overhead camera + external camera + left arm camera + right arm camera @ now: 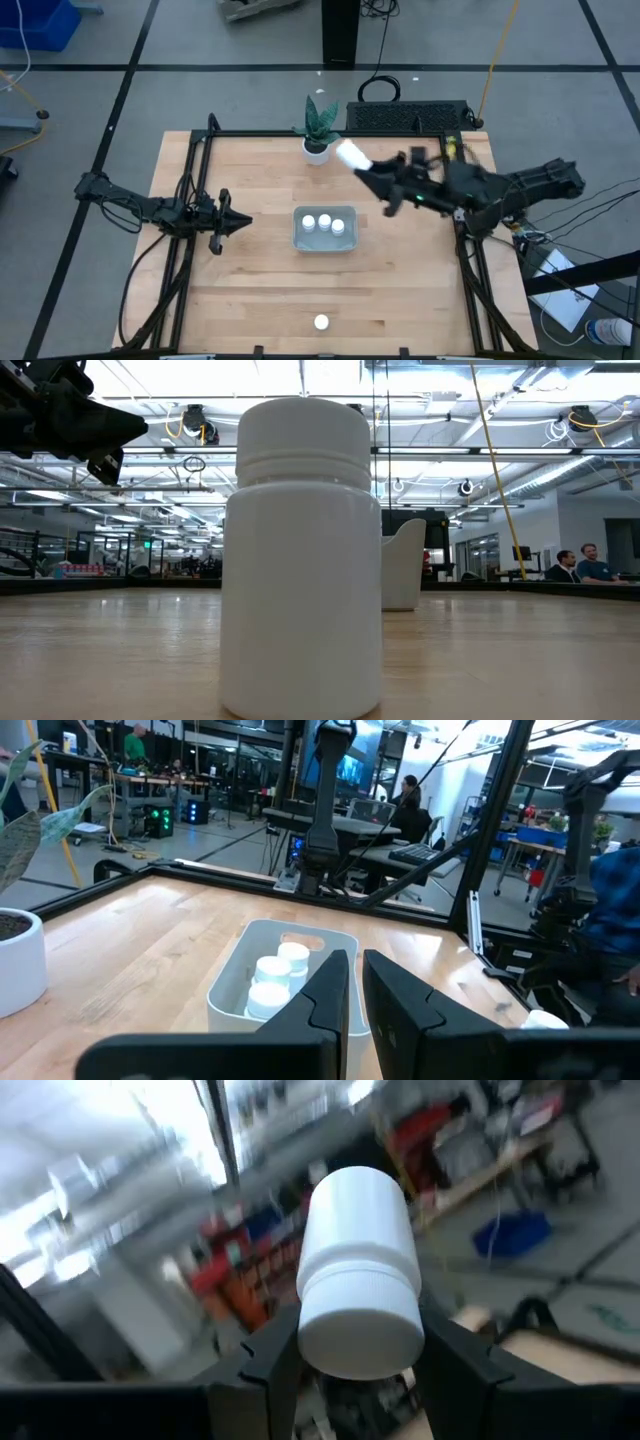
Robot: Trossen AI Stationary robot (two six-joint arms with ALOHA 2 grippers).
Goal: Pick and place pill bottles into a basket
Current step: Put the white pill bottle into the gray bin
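Three pill bottles [324, 222] stand capped inside pale grey-blue basket [325, 245] at table centre. Fourth bottle [351, 156], tilted, clamped between fingers of right gripper [362, 170], raised above table just right of potted plant [318, 128] in high view. Fifth bottle [321, 322] stands alone near table's front edge, filling low view. Left gripper [238, 222] waits left of basket, fingers nearly together, grasping nothing. Black ribbed box [410, 116] sits at table's far edge.

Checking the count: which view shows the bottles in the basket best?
The high view: three bottles sit in the basket, all separate. The left wrist view overlaps them behind the left gripper; the low and right wrist views show none.
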